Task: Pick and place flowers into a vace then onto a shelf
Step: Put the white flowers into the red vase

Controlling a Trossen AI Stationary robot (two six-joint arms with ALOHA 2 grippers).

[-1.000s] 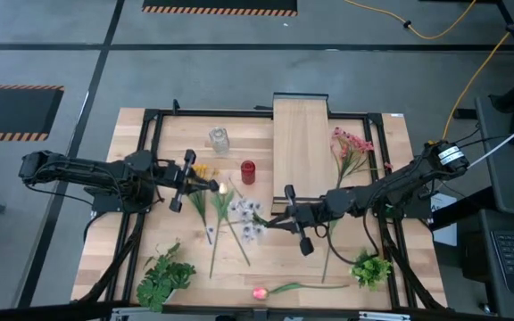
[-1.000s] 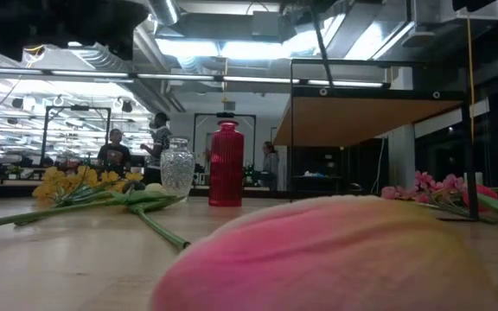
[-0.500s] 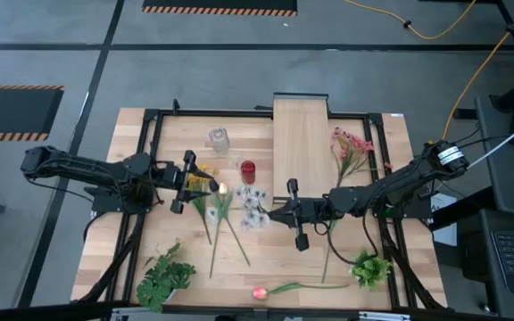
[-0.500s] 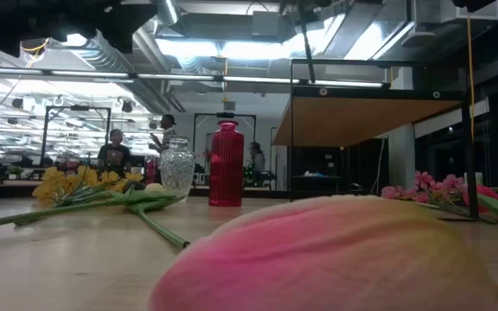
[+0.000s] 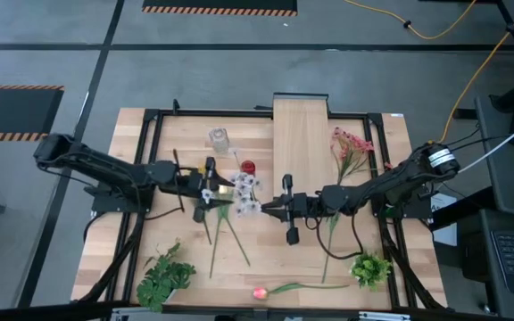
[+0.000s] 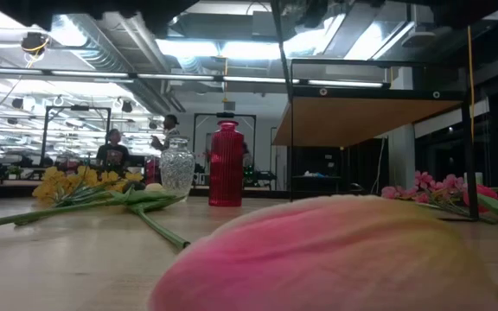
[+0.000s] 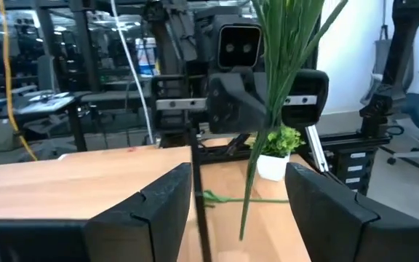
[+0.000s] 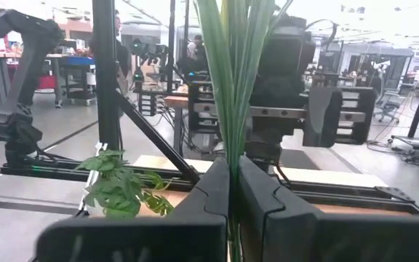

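Observation:
My right gripper [image 5: 264,205] is shut on a white sprig [image 5: 244,185], one of the flowers, and holds it above the table's middle. My left gripper [image 5: 228,190] faces it from the table's left, open. In the left wrist view its fingers [image 7: 167,200] stand on either side of the sprig's green stem [image 7: 257,138] without touching it. The vace [image 5: 219,139] stands on its base at the far side, next to a red cylinder [image 5: 248,167]. The shelf [image 5: 302,143] stands right of them. Yellow daisies [image 6: 72,183], pink sprays [image 5: 351,147] and a pink tulip [image 5: 260,292] lie on the table. My right gripper pinches the sprig's green stem and leaves [image 8: 231,145] between its two fingers. The fingers come level from the table's right and lie across the stem. The sprig stands roughly upright, blossoms up, lifted clear; its lower stem end [image 7: 242,233] hangs free.
Loose green stems [image 5: 217,232] lie on the table under the grippers. Leafy green bunches lie at the near left [image 5: 163,276] and near right [image 5: 370,267]. A dark frame [image 5: 150,178] runs around the tabletop. People stand in the room beyond.
My right gripper has carried the white sprig a little toward the far side, so its blossoms now sit near the red cylinder. My left gripper has gone toward the table's right, up to the sprig.

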